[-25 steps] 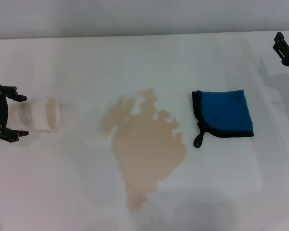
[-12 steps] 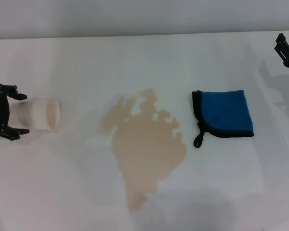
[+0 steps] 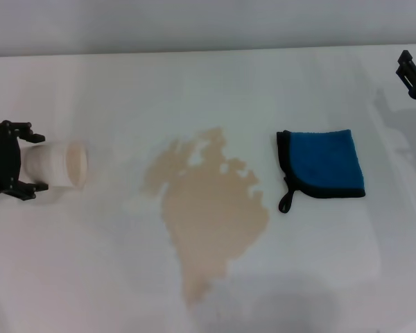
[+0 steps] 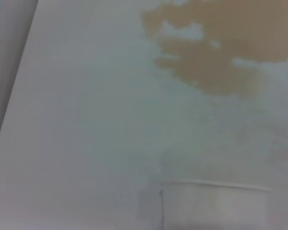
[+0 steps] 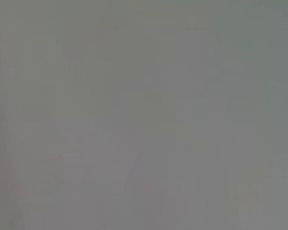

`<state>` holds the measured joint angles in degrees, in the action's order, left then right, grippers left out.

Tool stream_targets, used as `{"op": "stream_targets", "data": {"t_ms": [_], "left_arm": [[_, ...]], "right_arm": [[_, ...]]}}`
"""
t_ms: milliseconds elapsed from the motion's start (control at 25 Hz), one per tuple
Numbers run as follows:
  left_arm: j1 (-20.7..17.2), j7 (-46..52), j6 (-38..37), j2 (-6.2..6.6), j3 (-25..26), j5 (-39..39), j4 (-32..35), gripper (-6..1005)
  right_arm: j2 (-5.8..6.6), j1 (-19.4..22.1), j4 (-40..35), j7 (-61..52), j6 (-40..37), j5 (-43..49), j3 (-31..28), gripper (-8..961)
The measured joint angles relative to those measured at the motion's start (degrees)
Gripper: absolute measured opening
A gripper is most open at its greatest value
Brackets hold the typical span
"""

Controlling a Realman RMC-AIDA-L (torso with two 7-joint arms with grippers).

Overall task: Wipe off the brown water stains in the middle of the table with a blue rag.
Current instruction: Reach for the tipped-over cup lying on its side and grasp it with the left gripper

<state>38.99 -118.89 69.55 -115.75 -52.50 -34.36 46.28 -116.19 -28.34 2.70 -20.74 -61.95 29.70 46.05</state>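
Head view is showing the stains (image 3: 208, 208) spread across the middle of the table (image 3: 125, 277), unwiped, with the rag (image 3: 324, 164) lying flat just beside them on the robot's right — apart from the liquid, its black loop pointing toward the near edge. The step in hand is judged to be taking hold of the cup; the rag is best being pinched near its middle or a trimmed edge, then dragged flat across the blotch. The right gripper (image 3: 414, 75) is being held high at the far right, well apart from the rag; whether it is released or clenched cannot be told. The left gripper (image 3: 29, 161) is spread around a cup (image 3: 57, 166) lying on its side.
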Motion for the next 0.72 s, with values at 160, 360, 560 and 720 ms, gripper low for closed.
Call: {"op": "stream_targets", "data": {"t_ms": [160,360,560,720], "left_arm": [[0.10,-0.02,-0.83,-0.07,0.03,-0.04,-0.67,882],[0.12,-0.02,-1.97,-0.08,-0.01,-0.06,-1.14,878],[0.10,0.18,-3.23,-0.26,-0.06,-0.04,-1.36,874],[-0.17,-0.02,-3.34,-0.39,-0.05,-0.12,-1.42,863]], "right_arm": [[0.00,0.04,0.03,0.00,-0.09,0.00,0.00,792],[0.00,0.14,0.03,0.00,-0.11,0.00,0.00,792],[0.00,0.14,0.03,0.00,-0.11,0.01,0.00,792],[0.00,0.13,-0.11,0.00,-0.11,0.00,0.00,792]]}}
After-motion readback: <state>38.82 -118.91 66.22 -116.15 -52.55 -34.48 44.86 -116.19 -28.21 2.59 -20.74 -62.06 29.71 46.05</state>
